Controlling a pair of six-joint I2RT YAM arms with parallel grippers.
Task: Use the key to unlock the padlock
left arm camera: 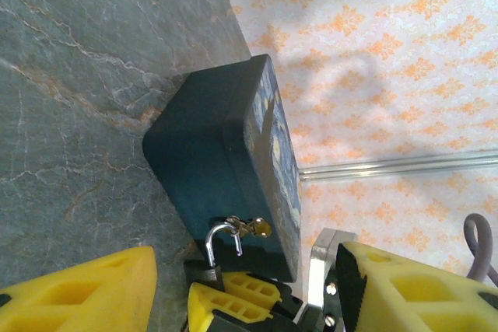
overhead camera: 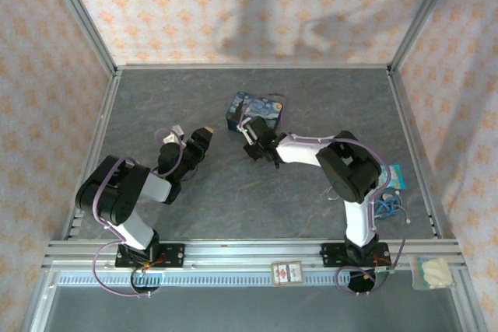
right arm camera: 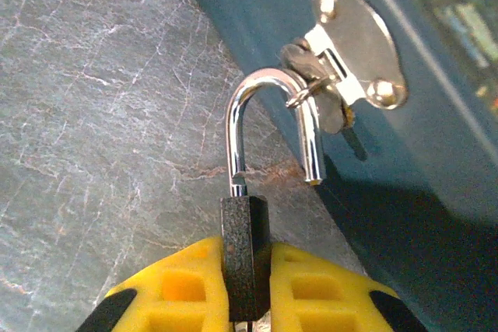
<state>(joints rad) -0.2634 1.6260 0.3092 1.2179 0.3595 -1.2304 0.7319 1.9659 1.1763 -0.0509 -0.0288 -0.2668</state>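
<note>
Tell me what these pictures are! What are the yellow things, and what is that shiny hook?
These are two robot arms bolted to a grey table. One picture looks down from above. The other two come from small cameras on the arms' wrists, so you see their yellow fingers up close.

On the table sits a dark blue box with a painting on its lid. The shiny hook is the loop of a little padlock. The right claw is pinching the padlock's dark body between its yellow fingers. One end of the loop is out of the body, so the padlock is open, though it is hooked through the box's metal latch.

The left claw waits nearby, open and holding nothing. I cannot spot the key.
</note>
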